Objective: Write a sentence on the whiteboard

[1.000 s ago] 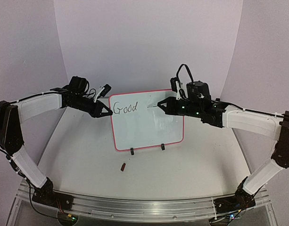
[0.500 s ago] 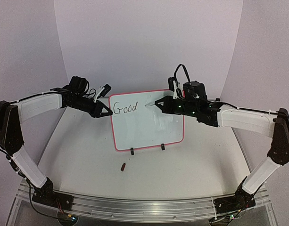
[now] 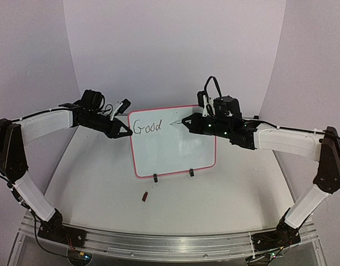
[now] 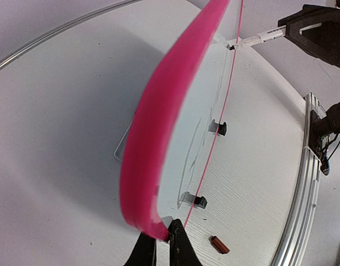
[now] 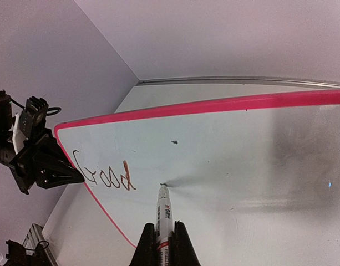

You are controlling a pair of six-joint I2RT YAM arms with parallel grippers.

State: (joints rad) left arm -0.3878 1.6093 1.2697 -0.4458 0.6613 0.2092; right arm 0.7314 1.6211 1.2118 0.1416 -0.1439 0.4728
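**Item 1: L gripper** (image 3: 128, 132) (image 4: 163, 238). Fingers narrow, pinched on the pink frame at the whiteboard's left edge, upper part. Holds the board by the edge.

**Item 2: R gripper** (image 3: 186, 123) (image 5: 164, 235). Fingers clamped round a marker (image 5: 161, 213) (image 3: 178, 124) (image 4: 253, 40). Barrel sticks out straight ahead of the tips. Nib sits at the board face and looks to be touching it.

**Item 3: whiteboard** (image 3: 175, 149) (image 4: 158, 111) (image 5: 242, 160). Stands near upright between the two grippers: its left edge is in the L gripper, and its face is right ahead of the R gripper. Rests on two black clip feet (image 3: 155, 178) (image 4: 218, 128) below both grippers, on the white table (image 3: 103, 183).

**Item 4: sentence** (image 3: 146, 127) (image 5: 103, 174). Only "Good" shows, in black on the top line. It is just beside the L fingertips and left of the marker nib as seen from the R wrist cam. Small dark speck (image 5: 174, 142) on the board just above the nib.

**Item 5: small red-brown piece** (image 3: 145, 195) (image 4: 219, 244). Lies on the table in front of the board, below the L gripper, apart from the feet.
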